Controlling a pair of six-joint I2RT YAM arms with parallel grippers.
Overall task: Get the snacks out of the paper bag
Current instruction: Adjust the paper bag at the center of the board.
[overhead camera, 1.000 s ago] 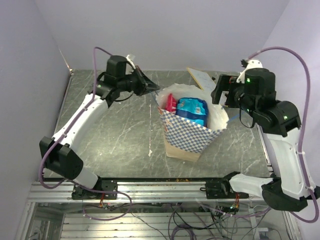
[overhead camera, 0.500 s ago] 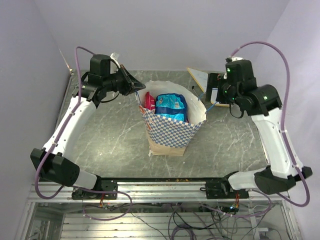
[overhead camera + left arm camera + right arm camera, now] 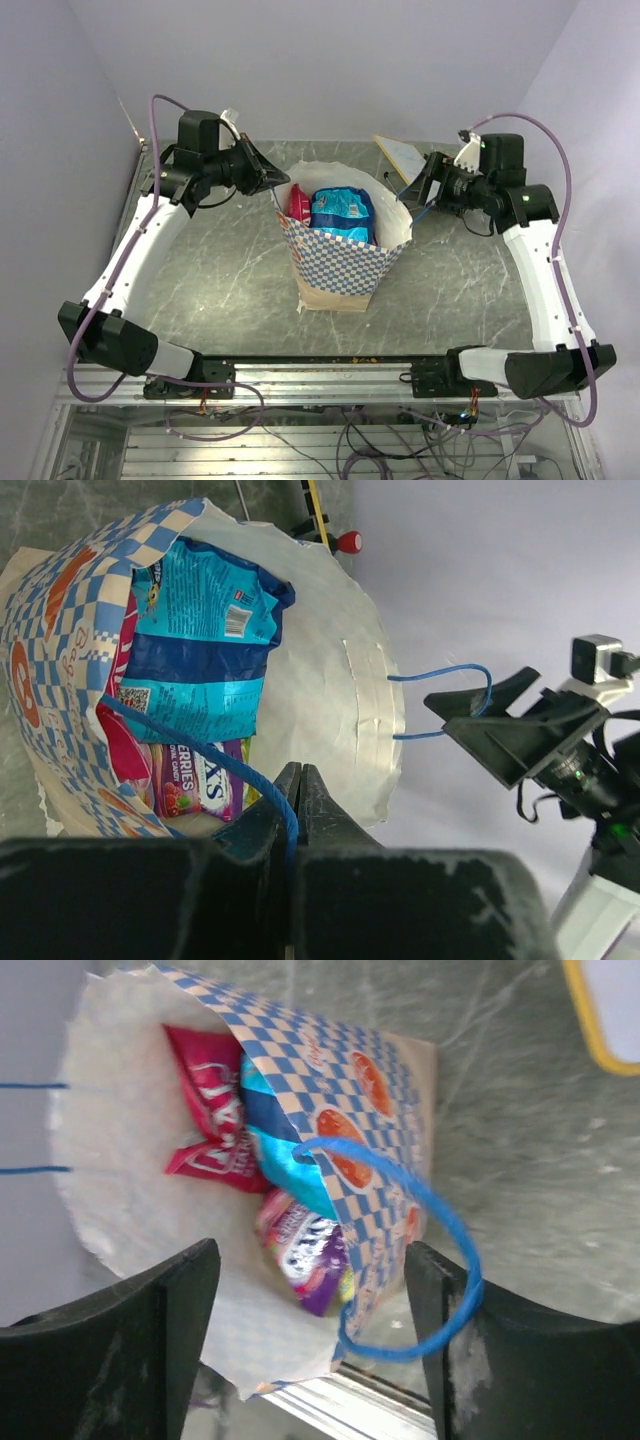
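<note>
Three packets on show in the mouth of the paper bag (image 3: 340, 262), upright at mid worktop (image 3: 200, 260): red-pink packet (image 3: 298, 205) by the left wall, blue packet (image 3: 342, 212) tallest in the middle, small berry-print packet (image 3: 195, 780) lower down beneath it; no sure sight of a fourth. Grip check: left end effector (image 3: 298, 775) pinched shut on one blue string handle (image 3: 200, 752), held up at the bag's left edge; right end effector (image 3: 408, 192) spread wide and holding nothing, poised just beside the far cream wall of the bag, with the other handle (image 3: 440, 705) poking out between its fingers. Probably the moment to take the other handle with the right while steadying with the left. Hold the pull on the string gentle and mostly sideways, enough to spread the mouth without lifting the tan base or tipping the bag. Close the right end effector on the other handle, already between its fingers. Go for the blue packet first, being highest and least buried. Pinch its top seam rather than its puffy middle; glossy film likely to slip or crumple. Lift straight up until clear of the rim, then set down on bare worktop well apart from the bag. Watch for the red-pink packet riding up alongside.
</note>
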